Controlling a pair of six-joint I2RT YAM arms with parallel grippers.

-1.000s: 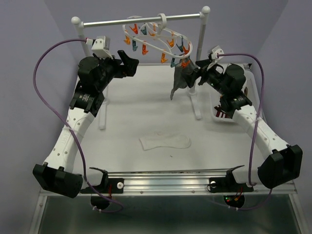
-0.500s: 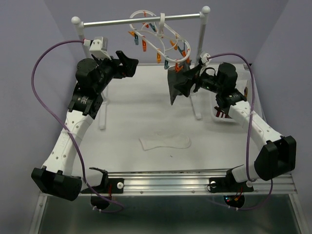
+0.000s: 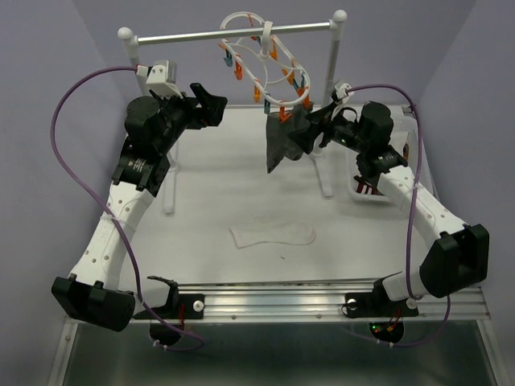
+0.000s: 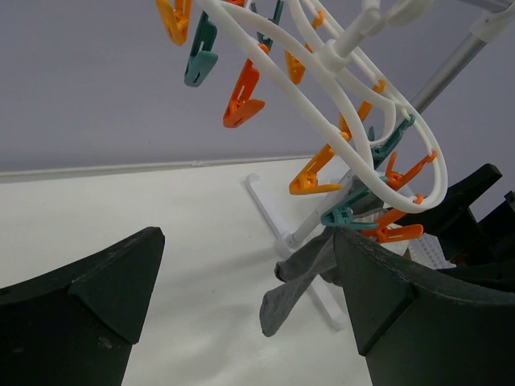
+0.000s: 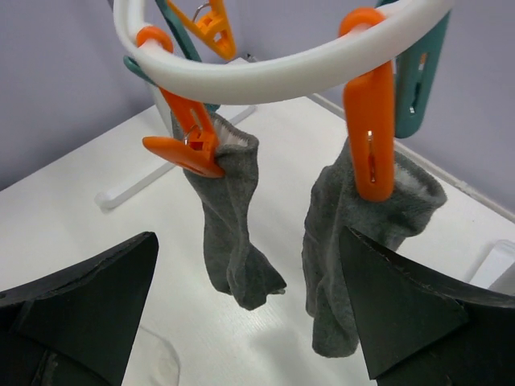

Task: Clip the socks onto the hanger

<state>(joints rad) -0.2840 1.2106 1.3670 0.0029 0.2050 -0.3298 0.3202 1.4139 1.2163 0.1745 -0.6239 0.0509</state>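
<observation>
Well, both my grippers are wide open and hold nothing. My right gripper (image 5: 248, 249) is close to a grey sock (image 5: 229, 217) and a second grey sock (image 5: 346, 233). Each hangs from an orange clip (image 5: 187, 143) on the white hanger (image 5: 265, 72). The hanger hangs tilted from the metal rail (image 3: 201, 34). My left gripper (image 4: 248, 249) is up near the hanger, touching nothing. A white sock (image 3: 273, 235) lies flat on the table (image 3: 209, 193) (well apart from both grippers).
</observation>
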